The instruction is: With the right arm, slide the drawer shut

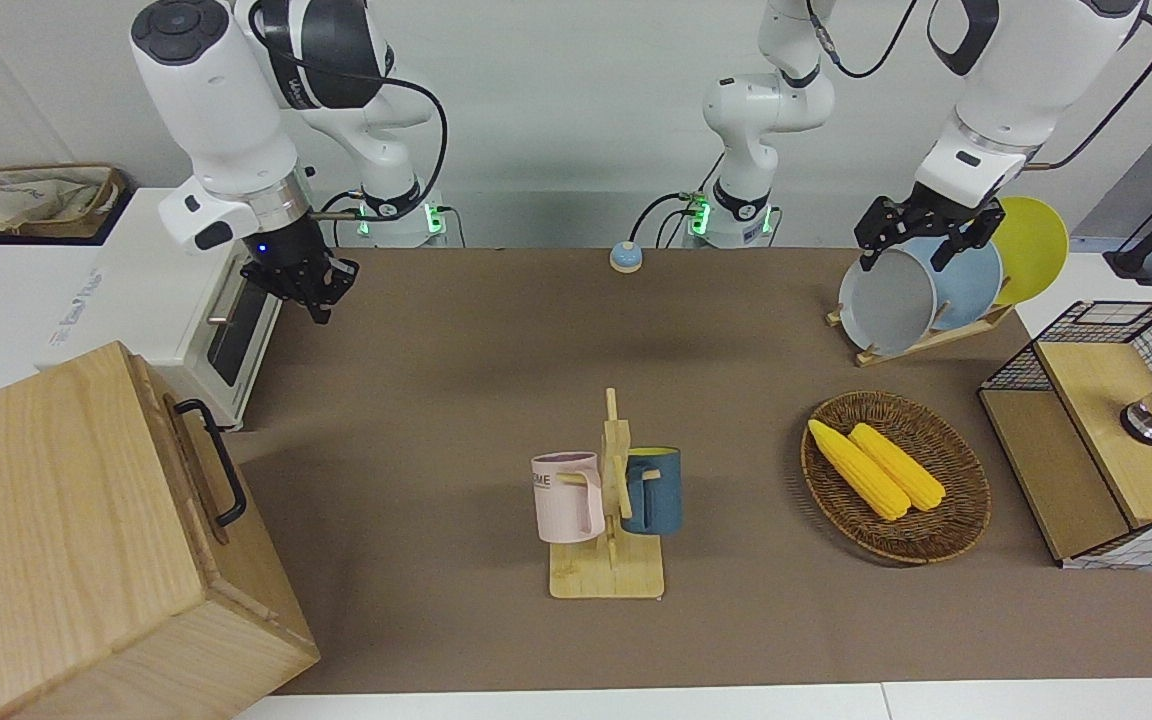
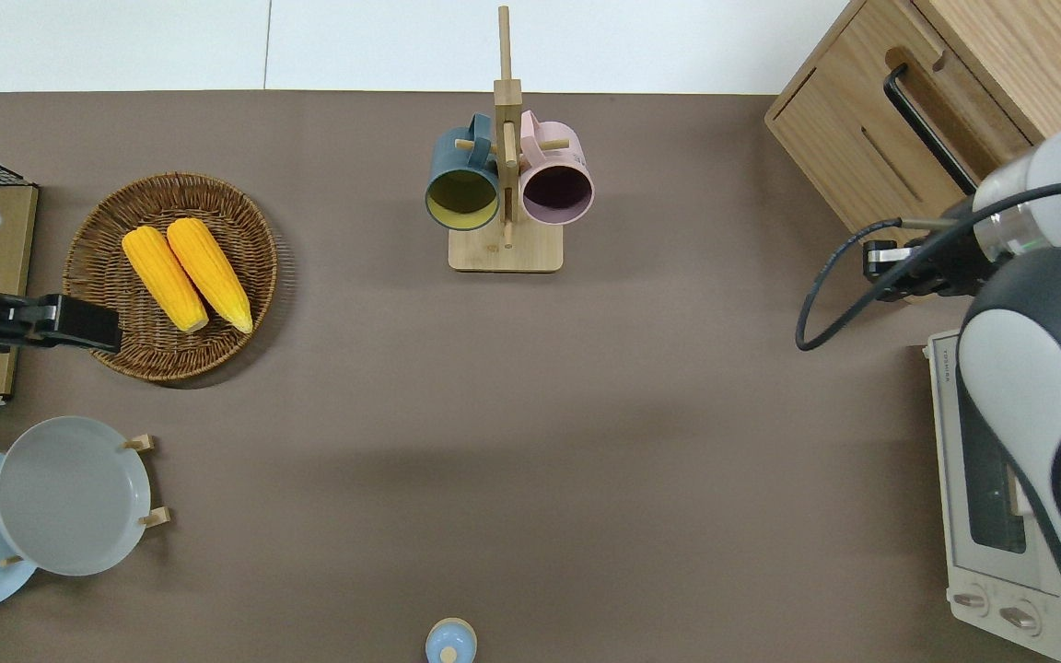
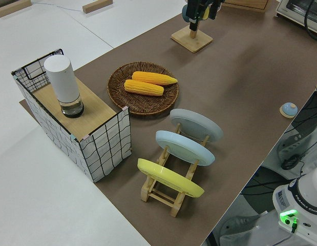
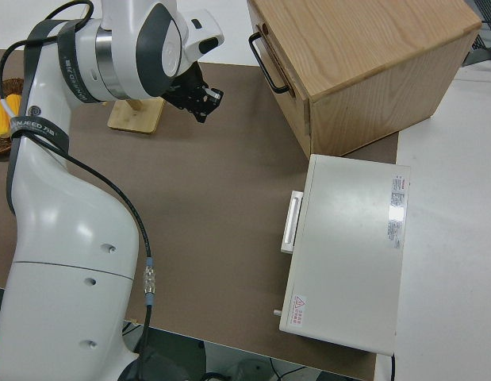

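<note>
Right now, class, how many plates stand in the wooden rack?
3, in a row in the rack at the left arm's end: the grey plate nearest the corn basket, the blue plate in the middle, the yellow plate last.

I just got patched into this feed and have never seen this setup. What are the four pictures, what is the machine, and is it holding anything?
Two white robot arms stand at a brown table, filmed from four cameras: one facing them, one straight down, one at each end.

The right arm's hand is up in the air over the table, between the white toaster oven and the wooden cabinet. It holds nothing and touches nothing. The cabinet's drawer, with its black bar handle, looks pushed in flush, or nearly so. The left arm is parked, its hand also empty.

Also on the table: a mug stand with a pink mug and a blue mug, a wicker basket with two corn cobs, a plate rack, a wire-mesh box and a small blue bell.
</note>
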`<act>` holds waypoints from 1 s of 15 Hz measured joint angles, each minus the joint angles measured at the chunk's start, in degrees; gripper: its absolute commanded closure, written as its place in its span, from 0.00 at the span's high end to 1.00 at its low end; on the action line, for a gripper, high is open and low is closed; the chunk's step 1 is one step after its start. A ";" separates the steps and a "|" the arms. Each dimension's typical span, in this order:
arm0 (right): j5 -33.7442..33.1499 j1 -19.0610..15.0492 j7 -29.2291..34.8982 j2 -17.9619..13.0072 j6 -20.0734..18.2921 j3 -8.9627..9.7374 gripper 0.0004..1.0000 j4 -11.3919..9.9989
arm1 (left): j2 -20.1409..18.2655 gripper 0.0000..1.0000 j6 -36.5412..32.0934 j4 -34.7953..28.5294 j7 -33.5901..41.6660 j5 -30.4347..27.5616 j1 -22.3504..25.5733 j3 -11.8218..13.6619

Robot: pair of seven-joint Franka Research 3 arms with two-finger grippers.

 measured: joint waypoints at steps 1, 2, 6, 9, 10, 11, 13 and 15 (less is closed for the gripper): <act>0.00 -0.34 -1.51 -1.00 0.00 0.00 0.00 -0.86 | 0.00 0.99 0.00 0.00 0.00 0.00 0.00 0.00; 0.00 -0.67 -2.85 -2.02 0.00 0.03 0.00 -1.82 | 0.00 0.99 0.00 0.00 0.00 0.00 0.00 0.00; -2.37 -0.73 -5.89 -4.40 0.09 0.57 0.97 -4.49 | 0.00 0.99 0.00 0.00 0.00 0.00 0.00 0.00; -2.75 -0.71 -5.91 -4.54 0.24 1.00 0.99 -4.56 | 0.00 0.99 0.00 0.00 0.00 0.00 0.00 0.00; -2.75 -0.71 -5.91 -4.54 0.30 1.03 0.99 -4.56 | 0.00 0.99 0.00 0.00 0.00 0.00 0.00 0.00; -2.75 -0.71 -5.93 -4.56 0.36 1.03 0.99 -4.55 | 0.00 0.99 0.00 0.00 0.00 0.00 0.00 0.00; -2.75 -0.71 -6.02 -4.64 0.51 1.04 0.99 -4.40 | 0.00 0.99 0.00 0.00 0.00 0.00 0.00 0.00; -1.11 -0.76 -6.12 -4.78 0.56 1.02 0.99 -4.28 | 0.00 0.99 0.00 0.00 0.00 0.00 0.00 0.00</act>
